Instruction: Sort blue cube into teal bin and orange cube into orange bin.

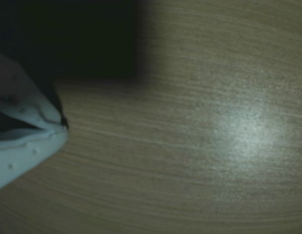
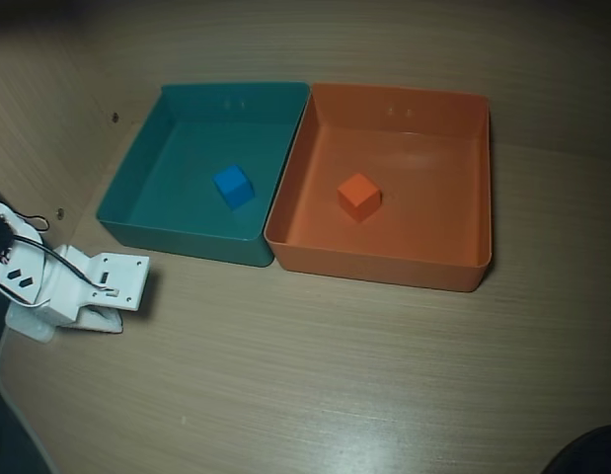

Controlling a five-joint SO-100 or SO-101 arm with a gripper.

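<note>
Blue cube (image 2: pixel 233 186) in teal bin (image 2: pixel 137 158), overhead only

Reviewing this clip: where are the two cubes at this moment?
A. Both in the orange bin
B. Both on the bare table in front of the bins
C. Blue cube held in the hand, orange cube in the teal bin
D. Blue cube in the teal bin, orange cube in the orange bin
D. In the overhead view the blue cube sits on the floor of the teal bin and the orange cube on the floor of the orange bin, while the hand rests on the table away from both.
</note>
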